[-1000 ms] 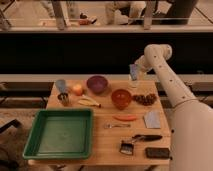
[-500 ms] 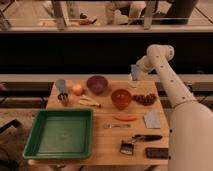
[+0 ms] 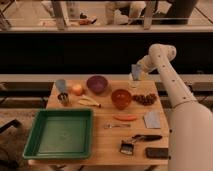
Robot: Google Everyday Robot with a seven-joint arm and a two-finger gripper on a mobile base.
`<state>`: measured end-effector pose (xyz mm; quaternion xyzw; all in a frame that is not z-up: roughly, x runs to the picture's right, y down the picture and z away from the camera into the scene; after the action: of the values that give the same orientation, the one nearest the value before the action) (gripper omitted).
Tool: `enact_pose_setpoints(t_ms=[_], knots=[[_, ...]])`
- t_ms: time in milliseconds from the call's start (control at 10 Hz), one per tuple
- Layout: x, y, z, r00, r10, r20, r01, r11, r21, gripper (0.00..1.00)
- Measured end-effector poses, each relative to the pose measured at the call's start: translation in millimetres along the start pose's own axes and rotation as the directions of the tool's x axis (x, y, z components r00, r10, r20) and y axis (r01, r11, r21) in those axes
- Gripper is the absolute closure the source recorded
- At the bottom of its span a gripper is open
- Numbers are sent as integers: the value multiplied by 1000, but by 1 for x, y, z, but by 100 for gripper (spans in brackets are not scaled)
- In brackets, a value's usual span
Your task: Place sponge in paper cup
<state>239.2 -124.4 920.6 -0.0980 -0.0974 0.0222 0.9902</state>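
The paper cup (image 3: 61,85), whitish, stands upright at the table's back right, well to the right of a short shiny metal cup (image 3: 63,98). A flat blue-grey rectangle that looks like the sponge (image 3: 152,119) lies near the table's right edge. My gripper (image 3: 135,73) hangs over the back right of the table, behind the orange bowl (image 3: 121,98). It is close to the paper cup and well behind the sponge. A bluish patch shows at the gripper; I cannot tell whether it is a held thing.
On the wooden table (image 3: 107,137) are a green tray (image 3: 61,134) at front left, a peach-coloured fruit (image 3: 77,89), a purple bowl (image 3: 97,84), a banana (image 3: 89,102), dark grapes (image 3: 145,99), a carrot (image 3: 125,118), a fork (image 3: 117,126), a brush (image 3: 127,146) and a black flat object (image 3: 156,152).
The arm and gripper have shifted very slightly to the right. Nothing on the table has moved.
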Motion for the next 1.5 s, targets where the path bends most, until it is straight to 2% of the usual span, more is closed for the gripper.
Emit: enact_pose_setpoints(t_ms=[500,1000,1500], knots=[[-1,1,1,1000,11,20,-11,1000,2,100],[3,2,3,995,54,82,-52,998,-22,100],[3,1,3,997,36,62,-36,999,-10,100]])
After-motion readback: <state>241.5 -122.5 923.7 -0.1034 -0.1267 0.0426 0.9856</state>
